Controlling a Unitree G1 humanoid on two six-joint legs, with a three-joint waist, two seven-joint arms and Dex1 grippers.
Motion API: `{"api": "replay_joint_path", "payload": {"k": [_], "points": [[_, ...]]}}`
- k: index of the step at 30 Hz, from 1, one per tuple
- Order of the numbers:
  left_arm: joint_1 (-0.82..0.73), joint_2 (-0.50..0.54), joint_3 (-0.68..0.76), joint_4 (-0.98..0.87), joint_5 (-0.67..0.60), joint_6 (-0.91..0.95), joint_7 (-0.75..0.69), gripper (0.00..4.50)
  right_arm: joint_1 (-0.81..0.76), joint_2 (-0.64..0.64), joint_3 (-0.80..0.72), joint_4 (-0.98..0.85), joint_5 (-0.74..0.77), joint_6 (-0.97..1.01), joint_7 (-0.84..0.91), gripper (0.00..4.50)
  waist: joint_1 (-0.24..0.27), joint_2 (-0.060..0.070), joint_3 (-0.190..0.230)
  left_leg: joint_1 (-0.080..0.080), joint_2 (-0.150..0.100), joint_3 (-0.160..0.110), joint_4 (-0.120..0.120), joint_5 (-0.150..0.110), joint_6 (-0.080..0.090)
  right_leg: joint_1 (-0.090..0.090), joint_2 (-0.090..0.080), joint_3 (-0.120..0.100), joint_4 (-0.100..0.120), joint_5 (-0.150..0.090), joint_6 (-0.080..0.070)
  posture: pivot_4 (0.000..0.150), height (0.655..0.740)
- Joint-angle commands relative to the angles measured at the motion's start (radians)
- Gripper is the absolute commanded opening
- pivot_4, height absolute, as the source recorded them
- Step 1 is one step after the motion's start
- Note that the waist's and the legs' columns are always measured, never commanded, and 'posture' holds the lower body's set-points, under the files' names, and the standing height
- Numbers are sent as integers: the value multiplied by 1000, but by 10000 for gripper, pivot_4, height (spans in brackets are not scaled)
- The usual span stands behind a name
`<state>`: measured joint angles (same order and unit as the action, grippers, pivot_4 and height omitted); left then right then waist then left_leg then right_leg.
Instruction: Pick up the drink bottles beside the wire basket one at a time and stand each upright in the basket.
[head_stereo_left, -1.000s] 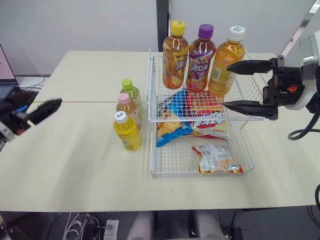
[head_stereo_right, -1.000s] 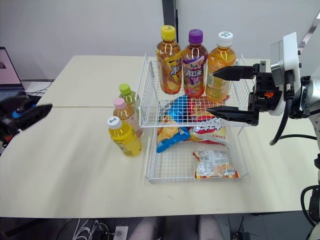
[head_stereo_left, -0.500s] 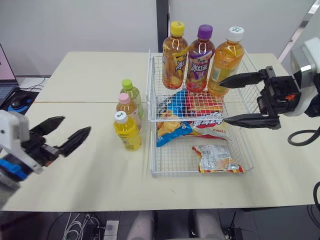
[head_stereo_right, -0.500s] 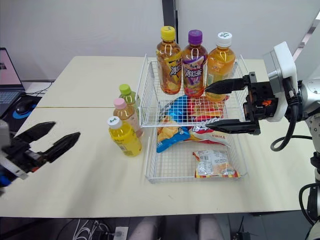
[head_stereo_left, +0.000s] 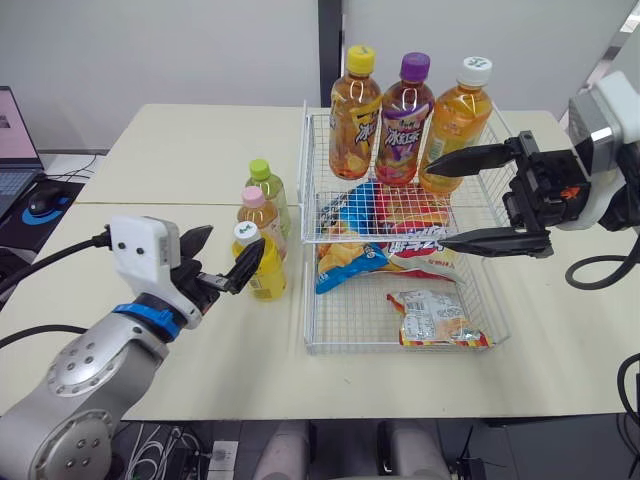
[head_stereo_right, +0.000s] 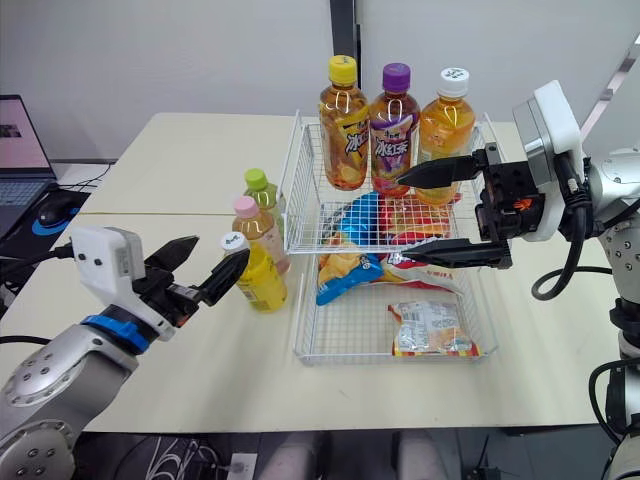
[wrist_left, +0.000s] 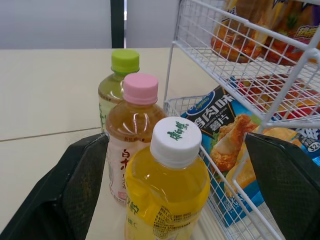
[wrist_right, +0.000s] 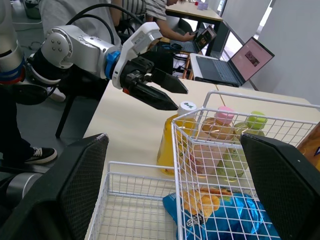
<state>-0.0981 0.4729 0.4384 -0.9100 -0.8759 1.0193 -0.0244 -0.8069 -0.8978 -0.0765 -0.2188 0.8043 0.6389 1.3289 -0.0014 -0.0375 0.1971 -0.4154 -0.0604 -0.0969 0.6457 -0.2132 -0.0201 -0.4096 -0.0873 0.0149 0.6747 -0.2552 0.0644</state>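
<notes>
Presently lined up on nearest yellow bottle (wrist_left: 167, 192) for grasp: left gripper (head_stereo_left: 224, 256) wide open, empty; right gripper (head_stereo_left: 441, 202) open, idle at wire basket (head_stereo_left: 380, 350).

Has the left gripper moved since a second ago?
Yes. The left gripper has swung in from the left edge of the table toward the white-capped yellow bottle beside the wire basket, and now faces it open.

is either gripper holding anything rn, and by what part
Nothing is held. The left gripper is open with the white-capped yellow bottle just ahead of its fingertips, not clamped; the right gripper is open by the wire basket.
</notes>
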Motion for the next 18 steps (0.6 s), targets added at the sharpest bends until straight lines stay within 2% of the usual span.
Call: {"api": "replay_joint_path", "payload": {"k": [1,14,18], "points": [[-29,4,-68,19,52,-22,39,44886,-30,-10,-21,-17,2,-3,0,45000,0,0,0,0,0,0,0,0,0,0,0,0,0,0,0,1500,7400],[-132,-19,-201,146,173,-69,49,44886,-33,-20,-28,-28,3,7,-17,45000,0,0,0,0,0,-1,-1,0,0,1,0,0,-2,0,0,1500,7400],[-121,-32,-211,124,174,-64,53,35810,-32,-23,-28,-29,2,8,-20,45000,0,0,0,0,0,-1,-1,0,0,1,0,-1,-2,0,0,1500,7400]]}}
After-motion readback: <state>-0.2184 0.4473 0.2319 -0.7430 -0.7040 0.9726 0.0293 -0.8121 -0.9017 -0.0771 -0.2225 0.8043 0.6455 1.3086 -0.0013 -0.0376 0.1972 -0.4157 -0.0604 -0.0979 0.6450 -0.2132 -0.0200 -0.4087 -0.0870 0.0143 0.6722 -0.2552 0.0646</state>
